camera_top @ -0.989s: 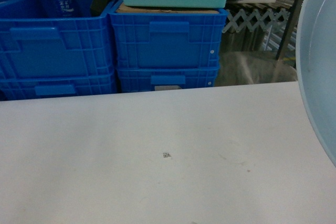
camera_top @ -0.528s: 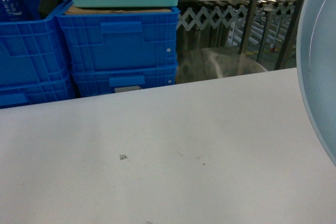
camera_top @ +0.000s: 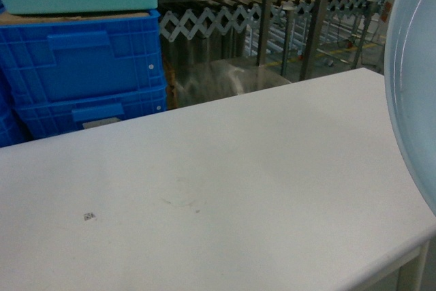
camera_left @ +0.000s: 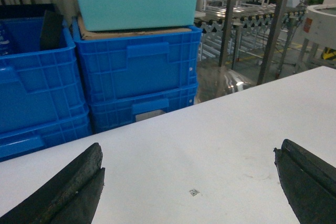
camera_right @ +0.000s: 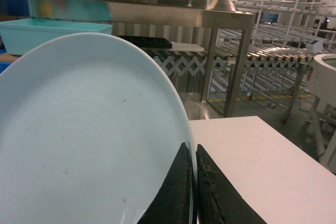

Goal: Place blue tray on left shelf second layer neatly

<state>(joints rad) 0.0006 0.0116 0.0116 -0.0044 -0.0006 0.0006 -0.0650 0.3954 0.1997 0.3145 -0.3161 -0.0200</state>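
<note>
The blue tray (camera_right: 84, 140) is off the bench and in the air, pinched at its rim by the right gripper (camera_right: 193, 182), whose jaws are closed on the thin edge with the rim sandwiched between them. It stands nearly on edge, its hollow face toward the right wrist camera, probably because a rim grip on a shallow dish leaves it hanging this way and keeps it clear of the bench while it is carried. In the head view only a curved slice of the tray shows, at the far right, above the right end of the white bench (camera_top: 225, 189). Beyond the tray, the stainless-steel shelf (camera_right: 173, 11) runs across above it with an upright leg to the tray's right; which tier this is I cannot tell. To the tray's left stand stacked dark-blue crates (camera_left: 142, 69) with a teal tub (camera_left: 136, 4) on top. The left gripper (camera_left: 189, 182) hovers over the bench with its jaws spread wide and nothing between them, likely kept free. The tray will need levelling before it slides onto a tier.
</note>
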